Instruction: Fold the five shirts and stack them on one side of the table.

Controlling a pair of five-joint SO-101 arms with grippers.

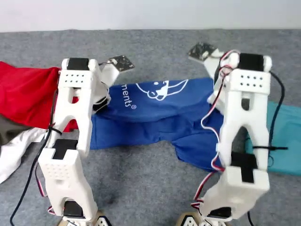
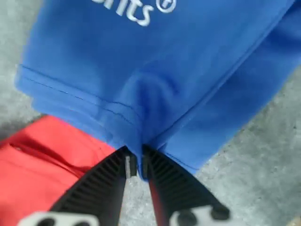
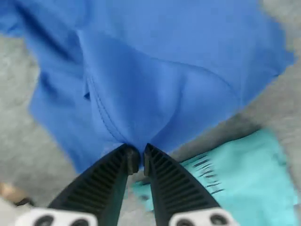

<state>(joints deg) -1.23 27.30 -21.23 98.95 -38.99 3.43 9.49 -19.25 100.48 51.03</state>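
Between left hand (image 2: 135,162) and right hand (image 3: 137,157) — blue shirt (image 1: 155,117) (print (image 1: 160,89) half hidden)

A grey, felt-like covering (image 1: 155,47) spreads across almost the whole high view, from the bottom edge up to the far side, its nap flecked and slightly mottled. The same grey covering fills the lower right and the upper left corner of the left wrist view, and the left side and upper right corner of the right wrist view. A plain white band (image 1: 150,14) runs along the top of the high view, meeting the grey in a straight line. A small tan patch (image 3: 8,192) sits at the lower left edge of the right wrist view, too blurred to tell what it is.
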